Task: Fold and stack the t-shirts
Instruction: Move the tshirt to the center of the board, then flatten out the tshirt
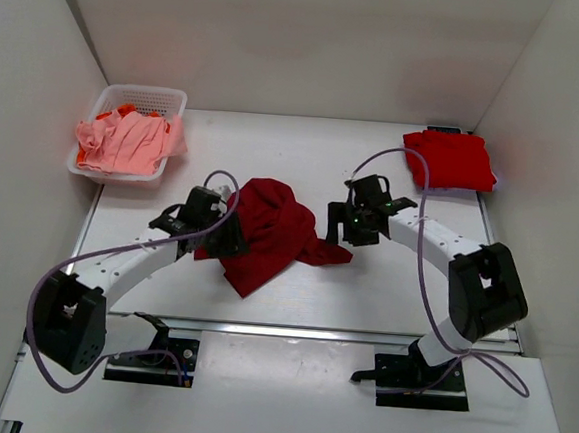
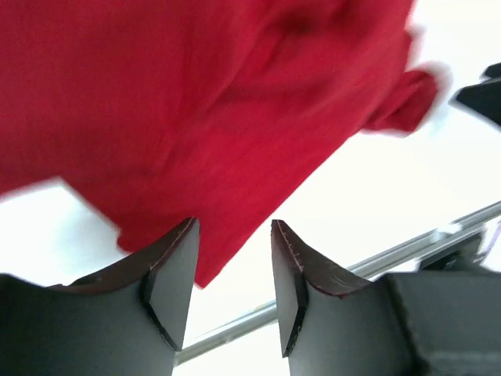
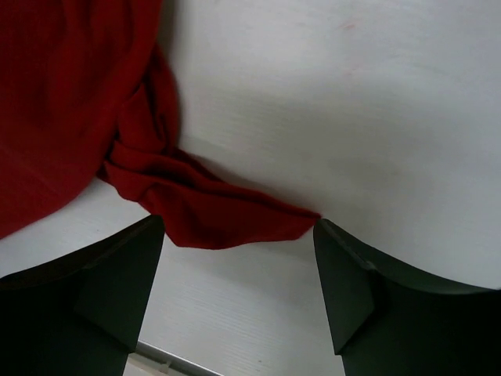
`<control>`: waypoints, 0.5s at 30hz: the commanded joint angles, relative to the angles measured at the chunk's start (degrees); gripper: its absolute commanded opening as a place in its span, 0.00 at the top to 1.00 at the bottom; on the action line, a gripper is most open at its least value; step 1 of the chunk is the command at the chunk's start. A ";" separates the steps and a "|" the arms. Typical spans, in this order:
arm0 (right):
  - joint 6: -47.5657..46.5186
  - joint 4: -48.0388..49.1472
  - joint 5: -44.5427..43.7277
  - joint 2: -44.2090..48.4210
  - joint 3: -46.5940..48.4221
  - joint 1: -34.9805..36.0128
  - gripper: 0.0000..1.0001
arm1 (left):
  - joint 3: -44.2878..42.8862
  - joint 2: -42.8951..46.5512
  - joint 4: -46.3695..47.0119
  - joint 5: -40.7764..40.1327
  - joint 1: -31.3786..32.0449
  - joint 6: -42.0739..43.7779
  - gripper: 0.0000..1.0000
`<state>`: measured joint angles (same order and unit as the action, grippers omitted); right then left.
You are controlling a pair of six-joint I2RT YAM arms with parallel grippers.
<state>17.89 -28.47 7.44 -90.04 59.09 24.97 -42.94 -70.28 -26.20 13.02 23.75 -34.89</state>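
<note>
Dark maroon t-shirt [image 1: 268, 233]: I see it lying in a crumpled heap in the middle of the counter [image 1: 384, 294]. It is not folded. One sleeve [image 3: 211, 215] sticks out to the right side and lies flat.

Left end effector [image 2: 233, 235]: It is partly wide, with a gap between its two fingers. Nothing is pinched in it. In my left wrist view I can see white counter through the gap, and a large part of the dark maroon t-shirt lies just past the fingertips.

Where my left arm is: At the left edge of the maroon heap, low over it.

Right end effector [image 3: 239, 227]: It is wide, with its fingers far apart. It holds nothing. The tip of the sleeve lies on the counter between the two fingers, just ahead of them.

Where my right arm is: At the right side of the maroon heap, near the sleeve.

Bright red t-shirt [image 1: 449, 159]: It is folded and lies by itself in the far right corner of the counter, well apart from the heap.

Basket [image 1: 144, 91]: It is white and sits in the far left corner.

Salmon-pink t-shirt [image 1: 125, 145]: It is bunched up inside the basket and hangs over the rim.

Orange t-shirt [image 1: 114, 114]: Only a bit shows, in the basket under the pink one.
</note>
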 commanded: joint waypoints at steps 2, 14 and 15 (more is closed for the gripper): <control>3.73 6.23 2.66 -2.85 -2.05 2.10 0.25 | 5.93 -1.43 -1.40 -0.63 4.54 -2.90 0.48; 3.82 2.11 3.20 -11.21 0.41 5.70 1.00 | 10.16 -9.07 1.58 -2.91 8.68 -2.90 0.52; 3.47 1.75 3.11 -10.95 1.28 5.96 1.00 | 9.11 -9.95 1.93 -2.91 8.60 -2.55 0.75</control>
<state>21.26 -24.97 9.76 -99.15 58.54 30.35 -33.95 -76.29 -25.96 11.51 31.81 -38.13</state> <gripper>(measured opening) 0.052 0.512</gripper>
